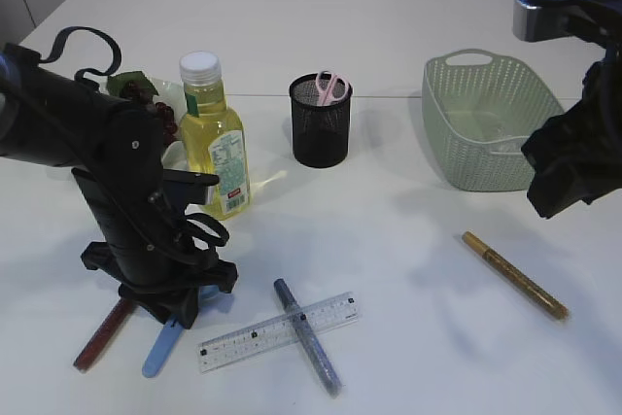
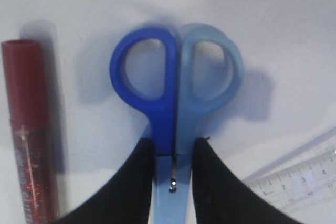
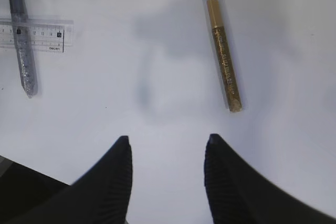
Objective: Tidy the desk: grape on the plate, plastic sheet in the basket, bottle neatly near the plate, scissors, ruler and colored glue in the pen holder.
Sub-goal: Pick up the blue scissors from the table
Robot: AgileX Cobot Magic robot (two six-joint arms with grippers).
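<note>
- Gripping the blue scissors (image 2: 176,108) is the step in hand: the left gripper (image 2: 174,182) is down on the table with its 2 fingers (image 2: 134,192) pressed against either side of the scissors just below the handle loops, near the pivot. It appears closed on them, though they still lie flat.
- To do it well, I judge the grip should stay at the pivot so the blades remain together, and the lift should go straight up, since the red glue pen (image 2: 31,129) lies just beside on one side and the ruler (image 2: 299,179) near on the other.
- The right gripper (image 3: 168,182) hangs above bare table with its jaws apart and empty; the gold glue pen (image 3: 223,53) lies ahead of it.
- The pen holder (image 1: 321,121) already contains 1 pair of pink scissors (image 1: 331,87); entry for the blue pair should be blades first.
- The basket (image 1: 486,123) looks to hold something clear and crinkled, most likely the plastic sheet.
- The plate (image 1: 173,94) sits behind the left arm with the grape (image 1: 160,109) apparently on it, partly hidden; the bottle (image 1: 219,138) stands upright just beside it.
- The silver glue pen (image 1: 308,335) lies across the ruler, untouched.
</note>
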